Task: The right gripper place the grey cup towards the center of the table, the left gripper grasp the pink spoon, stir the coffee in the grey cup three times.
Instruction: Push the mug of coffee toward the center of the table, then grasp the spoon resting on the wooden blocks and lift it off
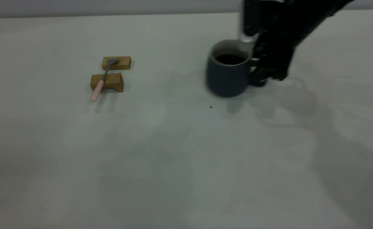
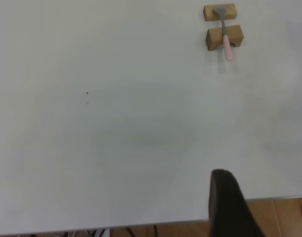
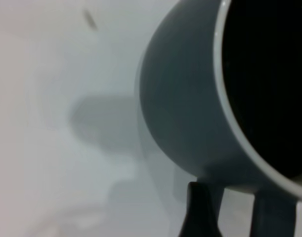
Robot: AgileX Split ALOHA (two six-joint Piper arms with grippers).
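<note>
The right gripper (image 1: 259, 74) was closing on the handle of the cup (image 1: 227, 74), right of table (image 1: 186, 152) centre: the placing step. The spoon (image 1: 101, 81) lay across two blocks (image 1: 107, 82). Next, a leftward carry seemed due. The left gripper's (image 2: 269, 207) fingers: couldn't tell.

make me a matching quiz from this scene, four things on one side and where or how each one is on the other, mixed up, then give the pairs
Things
1. spoon
2. cup
3. coffee
4. right pincer

Places or states
A. dark disc inside the white interior
B. lying across two wooden blocks
C. at the mug's handle
D. standing on the table, right of the blocks in the exterior view

Pairs: 1-B, 2-D, 3-A, 4-C
</note>
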